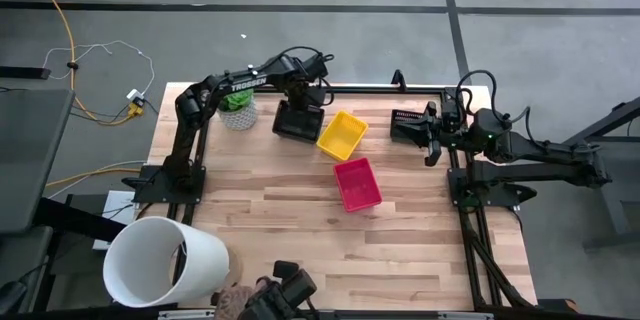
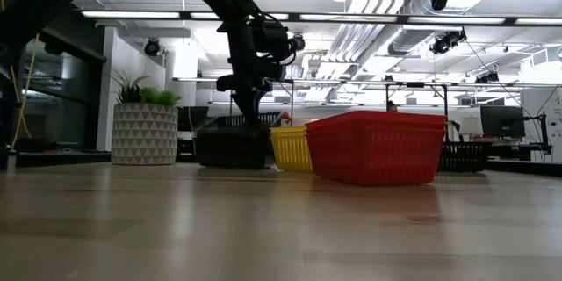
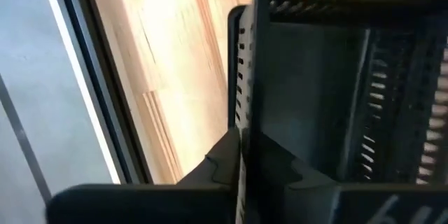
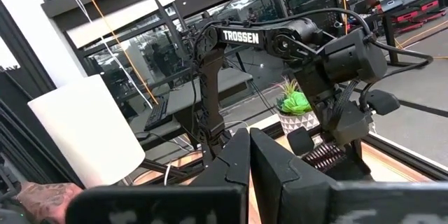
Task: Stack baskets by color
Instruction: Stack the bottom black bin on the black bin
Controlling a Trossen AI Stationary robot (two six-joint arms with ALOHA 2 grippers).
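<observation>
Left gripper (image 1: 298, 112), upper centre of the high view, pinches the wall of a black basket (image 1: 298, 122), its fingers (image 3: 222, 159) clamped on the mesh. We judge it a placing step: we should set it flat before letting go. Left stands the potted plant (image 1: 238, 108); right lie the yellow basket (image 1: 342, 133), touching, and the red basket (image 1: 357, 183). Farther right, the right gripper (image 1: 433, 146) waits closed beside another black basket (image 1: 409, 126).
</observation>
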